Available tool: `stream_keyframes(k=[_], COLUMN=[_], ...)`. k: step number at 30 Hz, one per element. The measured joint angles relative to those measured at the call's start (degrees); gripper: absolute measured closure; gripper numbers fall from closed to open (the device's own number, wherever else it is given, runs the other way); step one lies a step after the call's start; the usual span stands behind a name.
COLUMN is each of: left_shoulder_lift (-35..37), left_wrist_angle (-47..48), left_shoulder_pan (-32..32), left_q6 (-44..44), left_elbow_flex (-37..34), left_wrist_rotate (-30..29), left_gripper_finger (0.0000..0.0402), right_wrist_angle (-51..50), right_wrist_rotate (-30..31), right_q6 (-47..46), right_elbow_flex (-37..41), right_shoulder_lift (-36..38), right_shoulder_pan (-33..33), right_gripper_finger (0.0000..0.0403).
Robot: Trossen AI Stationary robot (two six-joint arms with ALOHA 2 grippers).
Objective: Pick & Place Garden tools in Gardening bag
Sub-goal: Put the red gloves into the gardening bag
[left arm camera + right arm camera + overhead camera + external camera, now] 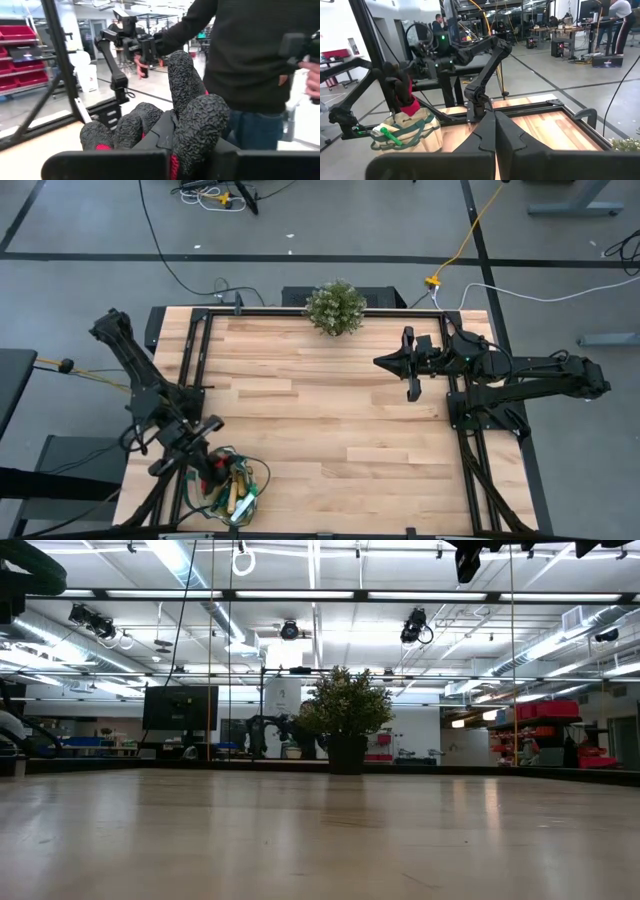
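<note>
At the table's seven o'clock corner, the left gripper (205, 465) pinched the glove (185, 115) above the bag (410, 132); releasing it seemed next. The right gripper (385, 362), fingers pressed together, waited at two o'clock.

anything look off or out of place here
Mostly tidy. The bag sits at the table's near left corner, right at the edge. The left gripper holds the glove just above it, not yet dropped in. The right gripper waits shut, empty.

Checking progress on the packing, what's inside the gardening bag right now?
In the gardening bag a green tool handle and a wooden handle show. The left gripper holds the black-and-red glove over its mouth. Anything deeper is covered.
</note>
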State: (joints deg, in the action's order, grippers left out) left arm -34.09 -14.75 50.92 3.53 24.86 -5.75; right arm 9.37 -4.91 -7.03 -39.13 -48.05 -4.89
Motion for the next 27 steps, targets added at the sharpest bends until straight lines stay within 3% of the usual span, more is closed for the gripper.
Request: stream_keyframes(k=[5, 12, 19, 27], left_shoulder_lift=[-0.02, -0.02, -0.02, -0.02], left_wrist_angle=[-5.81, -11.3, -11.41, -11.12], left_shoulder_pan=[0.0, 0.02, 0.0, 0.0], left_q6=[0.08, 0.06, -0.17, -7.2], left_elbow_flex=[-4.25, -8.34, -10.32, -10.32], left_wrist_rotate=[1.09, 1.74, 1.72, 0.21], left_gripper_finger=[0.0374, 0.0389, 0.0361, 0.0353], right_wrist_angle=[0.0, 0.0, -0.01, -0.02], right_wrist_rotate=[0.0, 0.0, -0.02, -0.02], right_q6=[0.0, 0.0, 0.0, -0.02], right_elbow_flex=[0.0, 0.0, 0.0, 0.0], right_shoulder_lift=[0.0, 0.0, 0.0, 0.0], right_shoulder_pan=[0.0, 0.0, 0.0, 0.0], right_gripper_finger=[0.0403, 0.0403, 0.0403, 0.0403])
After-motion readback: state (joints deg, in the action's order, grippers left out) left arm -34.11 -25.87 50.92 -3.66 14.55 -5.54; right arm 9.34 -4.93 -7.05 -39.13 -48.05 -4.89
